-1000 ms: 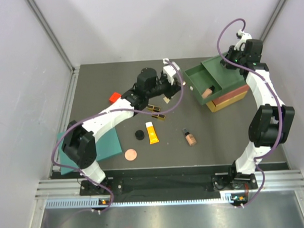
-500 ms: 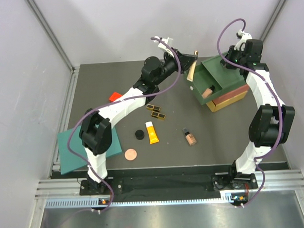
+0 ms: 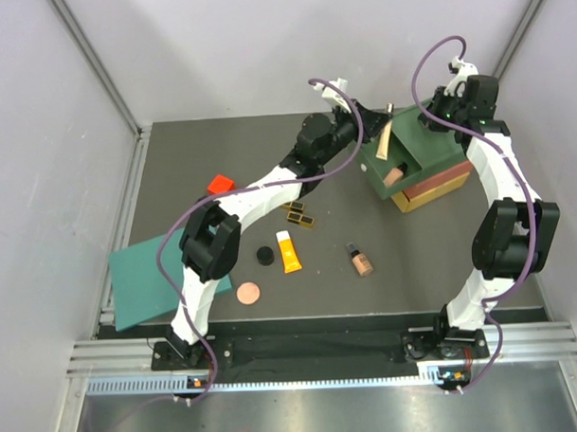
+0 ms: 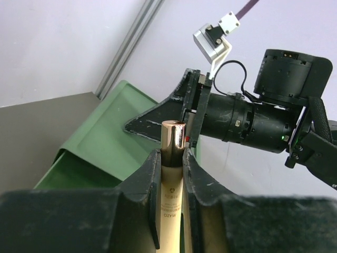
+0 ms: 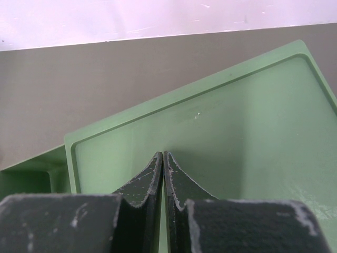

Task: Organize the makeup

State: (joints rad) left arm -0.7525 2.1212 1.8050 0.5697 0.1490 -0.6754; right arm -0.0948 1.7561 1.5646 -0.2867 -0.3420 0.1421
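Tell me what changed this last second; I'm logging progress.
The left gripper, shut on the cream stick, swung right to the open green drawer. The right gripper, shut, and the orange tube, bottle and compact stayed put.

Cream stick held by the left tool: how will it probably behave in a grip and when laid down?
The cream stick is probably soft: it looks like a squeeze tube with a stiff cap. Its glossy cap suggests a smooth, slippery surface. Its flat, wide end should keep it from rolling once laid down.
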